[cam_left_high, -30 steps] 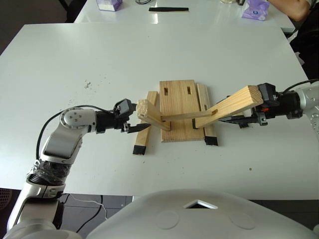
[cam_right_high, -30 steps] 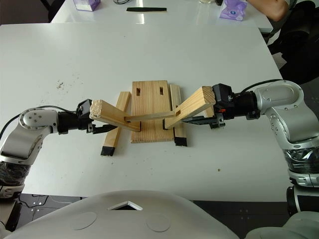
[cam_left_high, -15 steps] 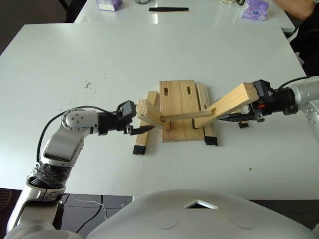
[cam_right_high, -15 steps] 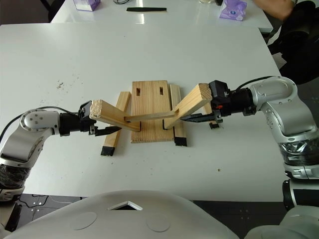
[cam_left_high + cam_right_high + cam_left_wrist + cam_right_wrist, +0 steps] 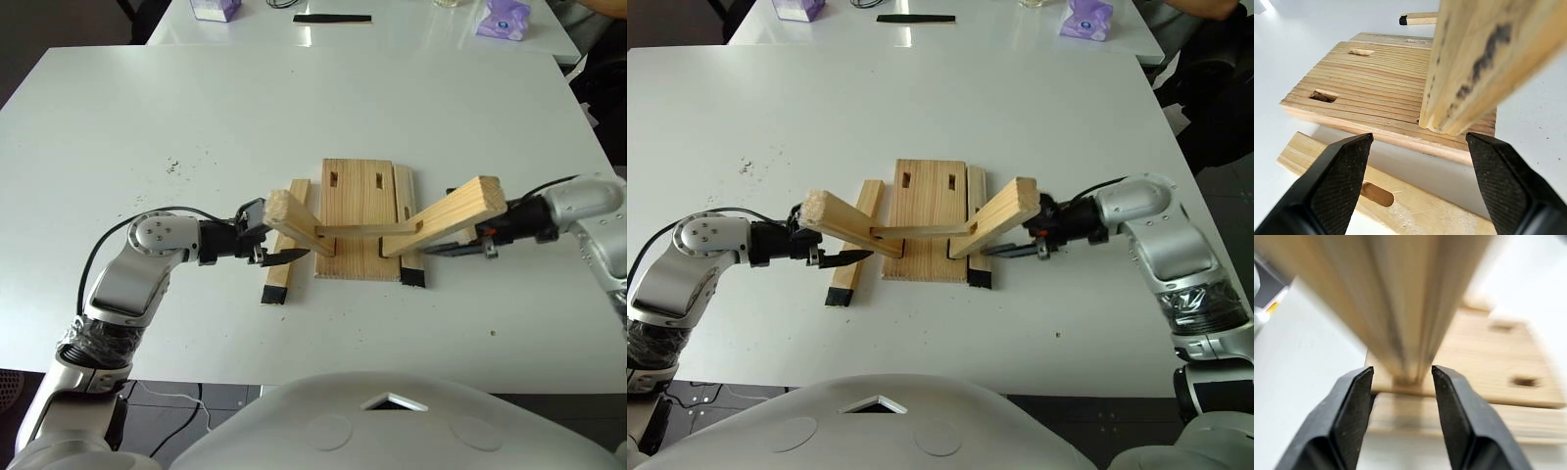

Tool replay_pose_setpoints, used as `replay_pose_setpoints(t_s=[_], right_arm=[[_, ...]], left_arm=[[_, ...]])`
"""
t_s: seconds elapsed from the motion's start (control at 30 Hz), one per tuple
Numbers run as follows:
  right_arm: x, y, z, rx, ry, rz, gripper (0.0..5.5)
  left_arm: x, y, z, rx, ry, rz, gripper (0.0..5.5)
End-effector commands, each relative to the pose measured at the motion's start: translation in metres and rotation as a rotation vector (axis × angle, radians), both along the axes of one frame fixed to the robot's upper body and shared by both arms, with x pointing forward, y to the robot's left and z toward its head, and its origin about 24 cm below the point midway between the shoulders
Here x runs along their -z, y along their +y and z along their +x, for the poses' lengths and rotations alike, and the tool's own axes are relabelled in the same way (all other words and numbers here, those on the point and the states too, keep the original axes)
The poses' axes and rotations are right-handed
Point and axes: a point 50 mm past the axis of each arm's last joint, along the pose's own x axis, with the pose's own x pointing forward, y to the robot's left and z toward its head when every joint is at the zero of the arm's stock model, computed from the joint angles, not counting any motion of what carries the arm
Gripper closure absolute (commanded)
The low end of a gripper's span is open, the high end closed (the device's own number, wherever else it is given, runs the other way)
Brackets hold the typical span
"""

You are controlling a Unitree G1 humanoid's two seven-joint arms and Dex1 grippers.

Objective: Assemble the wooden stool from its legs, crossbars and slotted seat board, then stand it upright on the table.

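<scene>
The slotted seat board (image 5: 364, 201) lies flat on the white table (image 5: 196, 117). Over it stands a frame of two wooden legs joined by a crossbar (image 5: 364, 230). Its left leg (image 5: 297, 225) and right leg (image 5: 451, 213) slope up and outward. My left gripper (image 5: 282, 254) is open just under the left leg's raised end, its fingers (image 5: 1339, 183) wide apart below the wood. My right gripper (image 5: 446, 251) is also open. It lies beneath the right leg (image 5: 1400, 308), which runs above the narrower gap between its fingers (image 5: 1352, 421).
Two loose legs with black feet lie flat beside the board, one on its left (image 5: 284, 269) and one along its right edge (image 5: 405, 196). Dark crumbs (image 5: 174, 166) dot the table at the left. Purple packets (image 5: 502, 18) and a black strip (image 5: 331, 18) sit on the far table.
My right gripper has dropped lower under its leg, whose raised end has sunk a little. The left gripper has edged slightly right.
</scene>
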Motion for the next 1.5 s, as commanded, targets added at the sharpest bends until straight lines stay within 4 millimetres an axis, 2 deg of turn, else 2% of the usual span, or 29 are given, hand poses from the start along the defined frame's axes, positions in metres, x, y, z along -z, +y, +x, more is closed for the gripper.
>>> replay_pose_setpoints(t_s=[0.03,0.33,0.43,0.63,0.77,1.0,1.1,1.27,1.33,1.5], right_arm=[[-0.006,0.010,0.001,-0.032,-0.034,-0.002,4.03],[0.001,0.010,0.005,-0.017,-0.053,-0.051,5.48],[0.004,0.010,0.005,-0.017,-0.057,-0.056,5.48],[0.005,0.008,-0.001,-0.007,-0.066,-0.059,5.48],[0.005,0.006,0.001,0.046,-0.109,-0.062,5.48],[0.007,0.001,0.004,0.092,-0.172,-0.107,4.35],[0.010,-0.002,0.002,0.079,-0.176,-0.143,4.35],[-0.002,-0.013,-0.004,0.107,-0.204,-0.148,4.35],[-0.010,-0.018,-0.008,0.134,-0.188,-0.126,4.07],[-0.035,-0.028,-0.019,0.210,-0.139,-0.017,3.31]], left_arm=[[-0.002,-0.005,0.002,0.007,-0.017,0.004,1.96],[-0.003,-0.016,0.000,0.031,-0.020,-0.015,1.96],[-0.005,-0.017,0.000,0.035,-0.017,-0.018,1.96],[-0.016,0.003,0.010,-0.014,-0.017,-0.031,1.96],[-0.023,0.009,0.013,-0.014,-0.011,-0.050,1.96],[-0.025,0.018,0.025,-0.061,-0.034,-0.032,1.96],[-0.030,0.022,0.035,-0.099,-0.068,-0.039,1.96],[-0.053,0.021,0.070,-0.238,-0.165,-0.118,1.96],[-0.063,0.015,0.081,-0.275,-0.153,-0.190,1.96],[-0.095,-0.011,0.083,-0.119,-0.117,-0.293,1.96]])
